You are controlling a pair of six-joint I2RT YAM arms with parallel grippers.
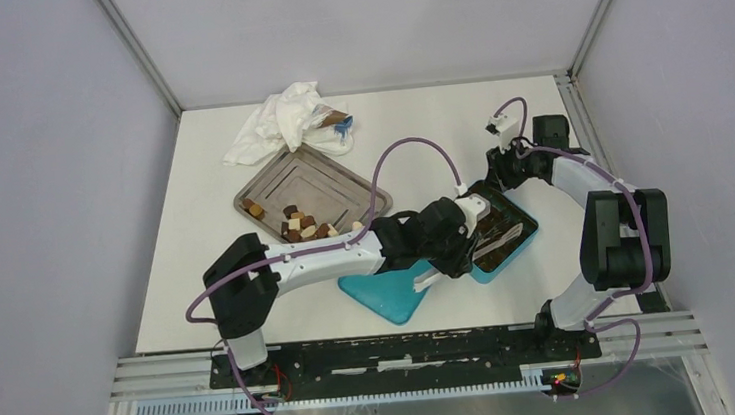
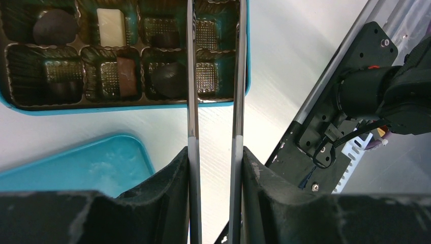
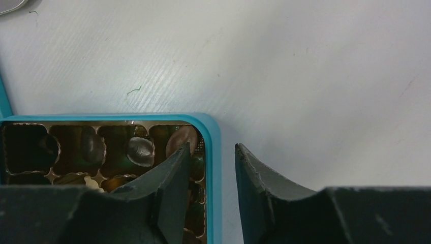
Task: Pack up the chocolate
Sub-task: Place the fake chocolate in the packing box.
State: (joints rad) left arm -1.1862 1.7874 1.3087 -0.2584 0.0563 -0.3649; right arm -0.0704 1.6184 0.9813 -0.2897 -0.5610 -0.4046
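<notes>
The teal box (image 1: 519, 244) lies right of centre, its brown insert holding several chocolate pieces: a dark round one (image 2: 55, 26), a cream-white one (image 2: 112, 26) and a mid-brown one (image 2: 127, 76). More chocolate (image 1: 297, 224) lies loose on the metal tray (image 1: 316, 177). My left gripper (image 2: 214, 152) is shut on metal tongs (image 2: 192, 76), whose two blades reach over the box's end cells with their tips out of view. My right gripper (image 3: 212, 147) stands open astride the box's corner wall (image 3: 213, 132), one finger inside above a brown piece (image 3: 182, 137), the other outside.
The teal lid (image 1: 391, 291) lies upside down in front of the box. Crumpled white paper (image 1: 276, 120) and a wrapper (image 1: 336, 125) sit behind the tray. The black mounting plate (image 2: 345, 101) and rail run along the near edge. Grey walls enclose the table.
</notes>
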